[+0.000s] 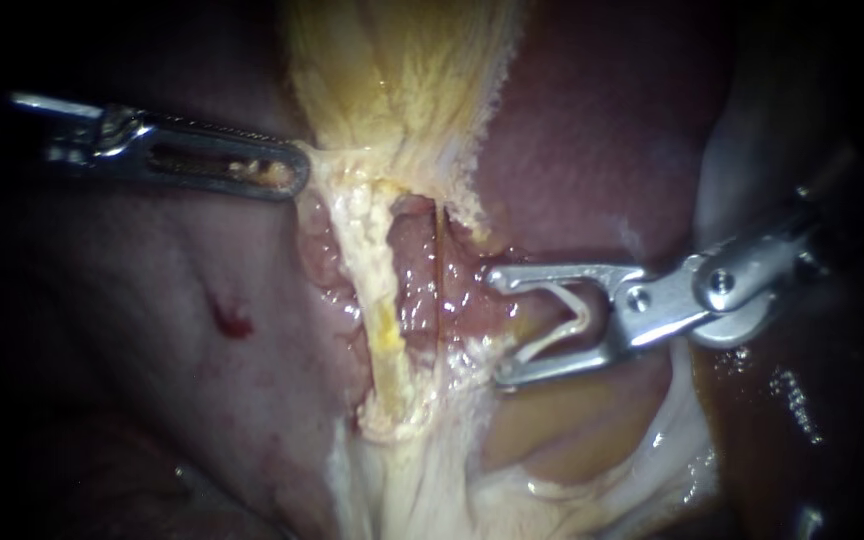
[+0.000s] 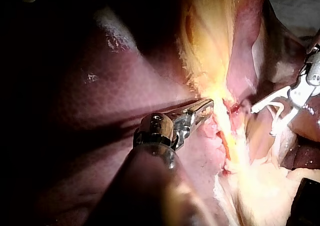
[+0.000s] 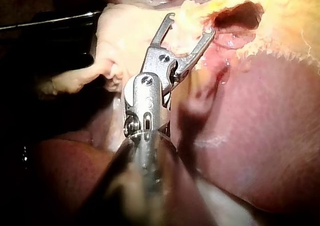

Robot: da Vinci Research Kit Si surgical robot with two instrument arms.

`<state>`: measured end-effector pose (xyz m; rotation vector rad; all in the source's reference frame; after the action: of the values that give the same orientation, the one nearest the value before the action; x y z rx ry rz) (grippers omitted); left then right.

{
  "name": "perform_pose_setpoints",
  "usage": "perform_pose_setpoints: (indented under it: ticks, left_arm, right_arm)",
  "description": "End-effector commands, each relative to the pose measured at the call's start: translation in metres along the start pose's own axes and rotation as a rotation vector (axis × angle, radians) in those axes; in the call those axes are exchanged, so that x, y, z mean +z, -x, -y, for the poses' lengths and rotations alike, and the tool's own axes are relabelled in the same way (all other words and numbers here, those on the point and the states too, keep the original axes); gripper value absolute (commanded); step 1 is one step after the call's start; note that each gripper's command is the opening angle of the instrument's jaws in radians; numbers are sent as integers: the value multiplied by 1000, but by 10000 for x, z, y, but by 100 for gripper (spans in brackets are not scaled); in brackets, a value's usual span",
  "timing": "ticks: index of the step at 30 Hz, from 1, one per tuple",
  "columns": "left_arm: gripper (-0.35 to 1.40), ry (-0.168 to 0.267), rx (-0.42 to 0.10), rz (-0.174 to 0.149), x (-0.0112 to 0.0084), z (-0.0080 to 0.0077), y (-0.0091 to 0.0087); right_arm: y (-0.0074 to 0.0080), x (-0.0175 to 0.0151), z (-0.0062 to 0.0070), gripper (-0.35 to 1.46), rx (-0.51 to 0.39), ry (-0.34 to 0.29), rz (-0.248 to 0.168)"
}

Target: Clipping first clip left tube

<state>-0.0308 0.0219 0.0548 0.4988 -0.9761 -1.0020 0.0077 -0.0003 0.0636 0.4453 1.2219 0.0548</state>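
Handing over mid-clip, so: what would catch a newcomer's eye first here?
First, the right instrument at centre-right, holding an open white clip just beside the bared tubes. Then the left instrument at upper left, gripping the edge of the yellow tissue above them.

My left instrument (image 1: 292,172) reaches in almost level, with its wrist bent. My right instrument (image 1: 497,328) comes in slanting. Its jaws stand wide apart and each one touches a leg of the clip (image 1: 582,318) between them.
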Motion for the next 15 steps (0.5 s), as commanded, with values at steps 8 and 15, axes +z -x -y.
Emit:
perform_pose_setpoints:
  ticks: [8, 15]
  left_arm:
    - [-35, 2, -1, 0, 2, 1, 1]
    - [-35, 3, -1, 1, 3, 2, 1]
  right_arm:
    - [12, 35, 0, 50, 52, -15, 1]
    - [31, 56, -5, 50, 77, -22, 5]
